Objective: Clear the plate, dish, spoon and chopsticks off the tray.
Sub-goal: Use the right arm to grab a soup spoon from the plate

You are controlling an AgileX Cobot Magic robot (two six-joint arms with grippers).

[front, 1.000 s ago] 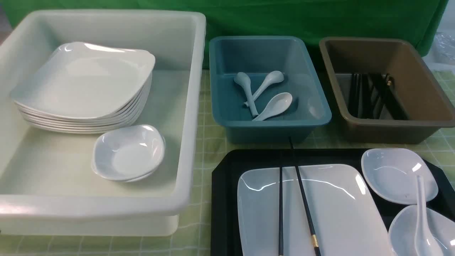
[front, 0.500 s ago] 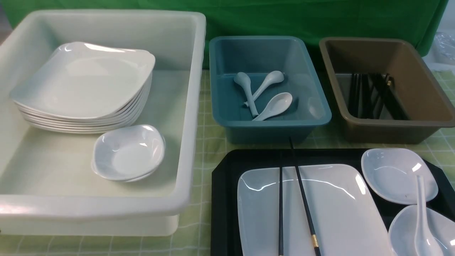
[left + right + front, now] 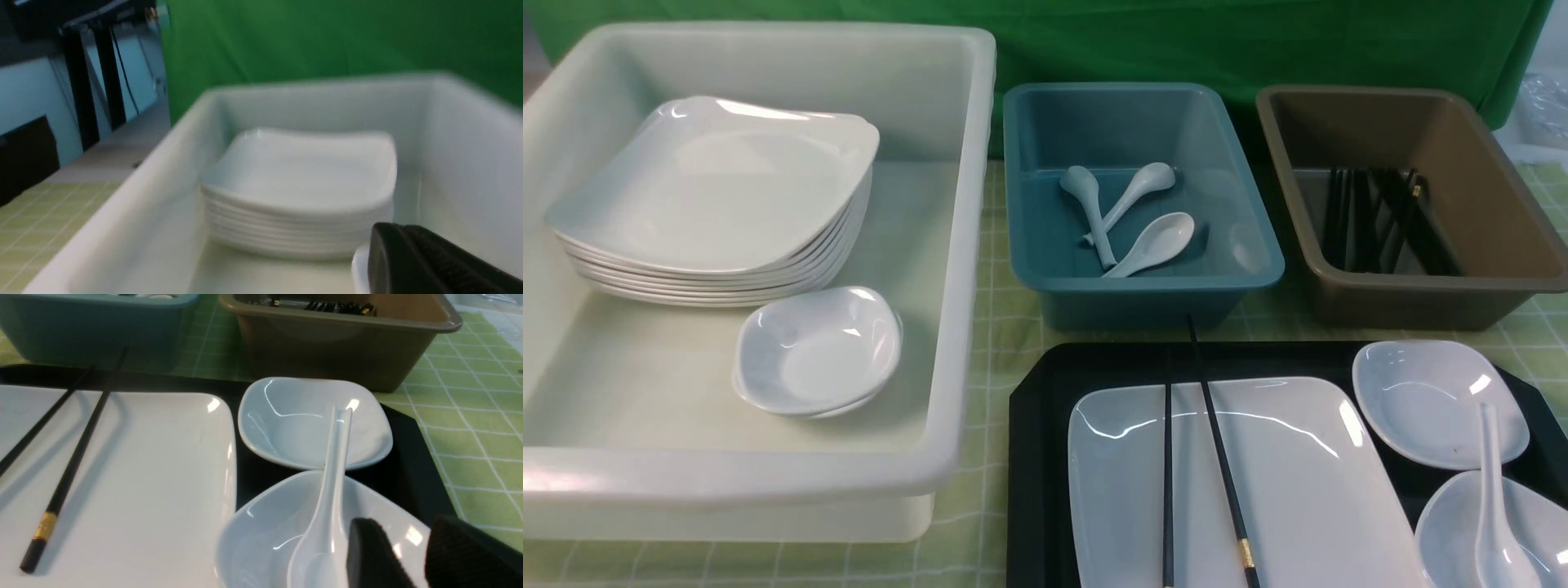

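Tray [image 3: 1036,392]: the black tray is my landmark; its near part is cut off in the front view.
Plate [image 3: 1298,490]: on the tray's left half, not yet cleared.
Chopsticks [image 3: 1218,457]: they lie across the plate, one tip passing over the tray's far rim. The plate carries them, so I judge they must go first.
Spoon [image 3: 1492,482]: at the tray's right end, bowl in the near dish [image 3: 1441,531], handle leaning on the far dish [image 3: 1421,400].
Right gripper [image 3: 404,543]: jaws apart, nothing between them. It hovers short of the near dish, probably to take the spoon.
Left gripper [image 3: 412,257]: away from the tray, in front of the white tub [image 3: 122,228]. Only one dark, blurred part of it shows, but it is shut on nothing.
Arms: not visible in the front view.
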